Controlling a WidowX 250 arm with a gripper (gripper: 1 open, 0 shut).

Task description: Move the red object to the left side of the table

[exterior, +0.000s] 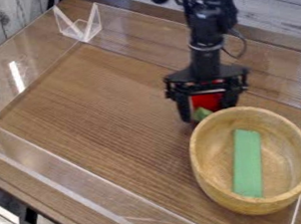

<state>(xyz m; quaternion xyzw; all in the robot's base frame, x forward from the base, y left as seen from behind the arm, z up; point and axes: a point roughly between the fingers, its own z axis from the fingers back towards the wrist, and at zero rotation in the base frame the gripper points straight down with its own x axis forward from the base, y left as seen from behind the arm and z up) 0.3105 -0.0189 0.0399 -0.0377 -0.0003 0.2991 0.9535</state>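
The red object (204,105) is a small glossy red toy fruit lying on the brown wood-grain table (99,109), right of centre. My gripper (205,99) reaches straight down over it from a black arm. Its jaws are closed on the fruit, one finger on each side, gripping it. The fruit lies just beyond the bowl's far left rim. Its green stem end is visible.
A round wooden bowl (197,149) holding a flat green block (250,164) sits at the near right, close to the gripper. Low clear acrylic walls (38,165) edge the table. A clear folded stand (78,21) is at the far left corner.
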